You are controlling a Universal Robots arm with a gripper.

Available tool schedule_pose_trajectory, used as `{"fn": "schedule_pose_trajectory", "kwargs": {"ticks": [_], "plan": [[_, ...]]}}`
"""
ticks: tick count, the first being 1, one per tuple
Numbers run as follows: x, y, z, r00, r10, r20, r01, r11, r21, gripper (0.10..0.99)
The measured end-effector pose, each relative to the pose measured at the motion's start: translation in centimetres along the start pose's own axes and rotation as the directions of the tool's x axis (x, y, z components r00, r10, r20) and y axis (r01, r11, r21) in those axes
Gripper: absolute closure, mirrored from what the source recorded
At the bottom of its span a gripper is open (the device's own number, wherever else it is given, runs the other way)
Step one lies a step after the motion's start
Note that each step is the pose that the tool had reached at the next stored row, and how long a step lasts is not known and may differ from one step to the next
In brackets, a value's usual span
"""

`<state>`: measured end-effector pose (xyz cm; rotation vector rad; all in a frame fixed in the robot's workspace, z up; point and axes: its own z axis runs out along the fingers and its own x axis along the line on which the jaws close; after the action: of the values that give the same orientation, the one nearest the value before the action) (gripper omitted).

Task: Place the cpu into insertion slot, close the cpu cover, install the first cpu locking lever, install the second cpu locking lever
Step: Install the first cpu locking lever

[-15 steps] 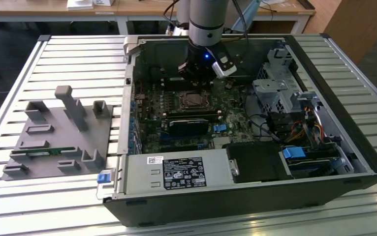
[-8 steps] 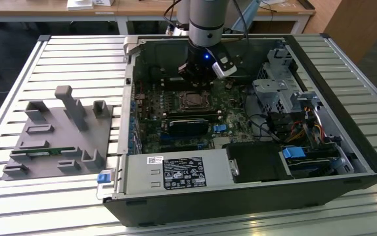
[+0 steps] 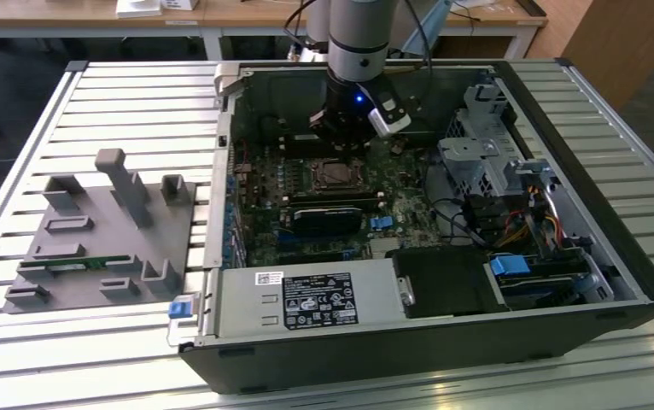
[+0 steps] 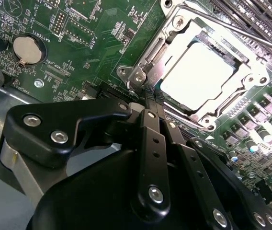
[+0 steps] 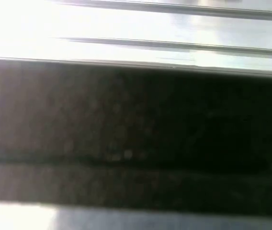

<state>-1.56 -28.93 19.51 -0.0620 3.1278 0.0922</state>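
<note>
Inside the open computer case, the insertion slot (image 3: 333, 173) sits on the green motherboard. My gripper (image 3: 346, 145) hangs just behind it in the exterior view. In the second wrist view the cpu (image 4: 198, 72) lies in the slot, its bright metal top showing through the cut-out of the cpu cover (image 4: 151, 53), which lies flat around it. My gripper (image 4: 149, 93) is shut, tips pressed together with nothing seen between them, right at the socket's near corner by a small metal hook (image 4: 136, 76). A thin locking lever (image 4: 241, 31) runs along the socket's far side.
A coin battery (image 4: 27, 49) sits on the board away from the socket. A black rectangular block (image 3: 329, 213), the power supply (image 3: 304, 299), a drive cage (image 3: 475, 158) and cables (image 3: 510, 224) crowd the case. A grey fixture (image 3: 105, 231) lies on the slatted table.
</note>
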Motion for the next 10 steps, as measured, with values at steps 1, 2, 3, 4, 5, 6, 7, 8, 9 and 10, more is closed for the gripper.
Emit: {"fn": "schedule_pose_trajectory", "kwargs": {"ticks": [1,2,3,4,5,6,7,8,9,10], "plan": [[0.00,0.00,-0.02,1.0000,0.000,-0.0001,0.000,1.0000,0.000,0.980],[0.00,0.00,-0.06,1.0000,0.000,0.0000,0.000,1.0000,0.000,0.980],[-0.01,0.02,-0.13,1.0000,0.000,0.0005,0.000,1.0000,-0.001,0.980],[-0.02,0.04,-0.23,1.0000,0.000,0.0011,0.000,1.0000,-0.002,0.980],[-0.03,0.07,-0.41,1.0000,0.000,0.0013,0.000,1.0000,-0.002,0.980],[-0.02,0.06,-0.70,1.0000,0.000,0.0004,0.000,1.0000,-0.001,0.980],[-0.01,0.07,-1.03,1.0000,0.000,0.0000,0.000,1.0000,0.000,0.980],[-0.02,0.09,-1.36,1.0000,0.000,0.0003,0.000,1.0000,-0.001,0.980],[-0.02,0.11,-1.68,1.0000,0.000,0.0001,0.000,1.0000,0.000,0.980],[-0.03,0.13,-1.96,1.0000,0.000,0.0001,0.000,1.0000,0.000,0.980]]}}
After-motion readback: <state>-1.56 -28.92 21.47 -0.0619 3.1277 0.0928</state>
